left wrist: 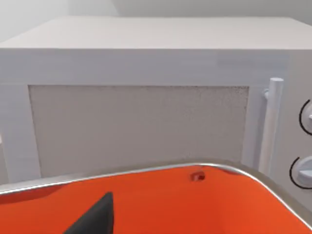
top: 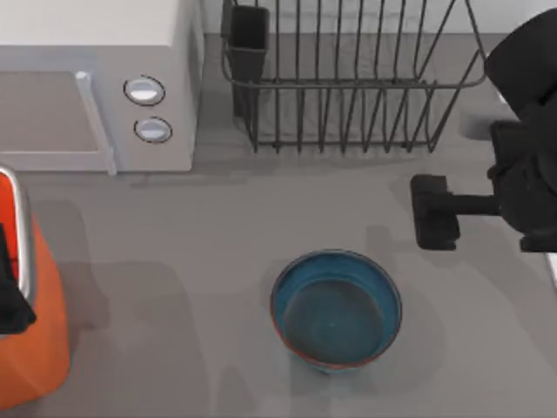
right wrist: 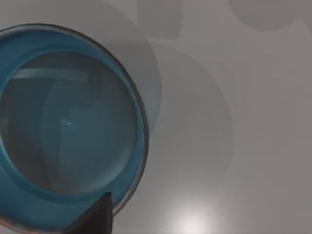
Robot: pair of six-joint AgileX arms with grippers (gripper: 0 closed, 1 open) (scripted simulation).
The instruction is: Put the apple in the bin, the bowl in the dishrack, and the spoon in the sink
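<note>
The teal-blue bowl (top: 335,309) stands upright and empty at the front middle of the table, and the right wrist view looks down into the bowl (right wrist: 68,126). My right gripper (top: 433,212) hovers behind and to the right of it, apart from it. The orange bin (top: 43,348) stands at the table's left edge, with my left gripper (top: 10,300) above it. Its silver rim and orange wall (left wrist: 204,209) lie close below in the left wrist view. The dark wire dishrack (top: 348,87) stands empty at the back. Apple and spoon are out of view.
A boxy white microwave (top: 96,87) with two round knobs stands at the back left, directly behind the bin, and faces the left wrist camera (left wrist: 146,97). A pale patch (top: 477,122) shows beside my right arm; I cannot tell whether it is the sink.
</note>
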